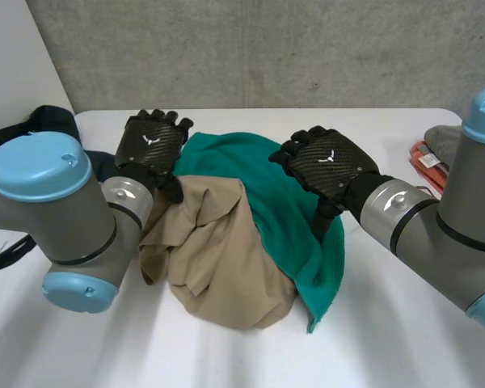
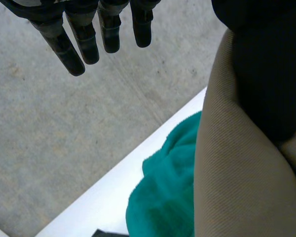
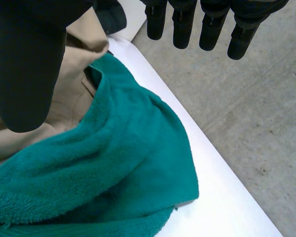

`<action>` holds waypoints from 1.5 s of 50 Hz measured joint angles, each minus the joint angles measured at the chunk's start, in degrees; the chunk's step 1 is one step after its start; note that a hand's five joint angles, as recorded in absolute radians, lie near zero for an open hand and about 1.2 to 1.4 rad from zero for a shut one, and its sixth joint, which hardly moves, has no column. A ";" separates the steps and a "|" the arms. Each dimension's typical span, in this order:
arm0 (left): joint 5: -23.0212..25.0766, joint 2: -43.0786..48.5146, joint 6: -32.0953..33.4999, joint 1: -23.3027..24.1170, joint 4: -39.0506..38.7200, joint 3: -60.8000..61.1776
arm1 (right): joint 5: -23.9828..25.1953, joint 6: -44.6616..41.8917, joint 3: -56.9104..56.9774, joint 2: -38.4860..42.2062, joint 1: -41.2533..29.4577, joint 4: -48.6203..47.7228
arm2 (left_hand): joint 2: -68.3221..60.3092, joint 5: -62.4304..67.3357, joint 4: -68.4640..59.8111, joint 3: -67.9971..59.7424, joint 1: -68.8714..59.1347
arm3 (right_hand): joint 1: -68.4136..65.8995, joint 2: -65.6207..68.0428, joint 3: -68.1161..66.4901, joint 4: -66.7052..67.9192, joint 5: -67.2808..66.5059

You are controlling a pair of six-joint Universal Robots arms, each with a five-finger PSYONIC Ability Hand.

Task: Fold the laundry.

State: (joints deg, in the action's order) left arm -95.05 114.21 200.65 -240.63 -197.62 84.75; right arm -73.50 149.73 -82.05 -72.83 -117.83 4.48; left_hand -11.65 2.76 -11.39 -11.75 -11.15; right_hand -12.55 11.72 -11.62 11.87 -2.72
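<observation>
Cut off at the view's edge by the right arm [image 1: 461, 210]: a red-orange item [image 1: 427, 159] and something grey [image 1: 446, 136] at the table's right side, too little on show to name. Half-hidden behind the left arm [image 1: 65, 226]: a dark garment [image 1: 48, 120] at the far left of the white table [image 1: 388, 339]. Heaped mid-table, a tan garment [image 1: 218, 259] bunched against a teal towel [image 1: 267, 170] — the towel wrapped round its far and right sides, the two touching, folds too tangled to read what lay beneath. Poised over the heap's far left edge, the left hand [image 1: 149, 141], open, fingers [image 2: 84, 47] straight and empty in the wrist view, thumb [image 2: 266, 74] close against tan cloth; could not be told whether the cloth hung from it. Poised over the towel's right side, the right hand [image 1: 327, 162], likewise open — fingers [image 3: 182, 29] straight, thumb [image 3: 24, 64] set well apart, nothing gripped. Behind the table, a bare concrete wall [image 1: 267, 48].
</observation>
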 measured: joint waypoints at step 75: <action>11.74 -4.75 -0.90 -20.57 20.24 -19.28 | -8.99 4.81 0.55 5.60 -2.92 9.21 | 0.06 0.17 -0.09 -0.16 0.04 | 0.00 0.00 0.01 -0.16 0.00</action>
State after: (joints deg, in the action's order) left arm -83.31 109.46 199.76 -261.20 -177.39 65.47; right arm -82.48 154.55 -81.50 -67.23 -120.75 13.69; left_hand -11.58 2.93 -11.48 -11.90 -11.11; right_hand -12.55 11.72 -11.61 11.72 -2.72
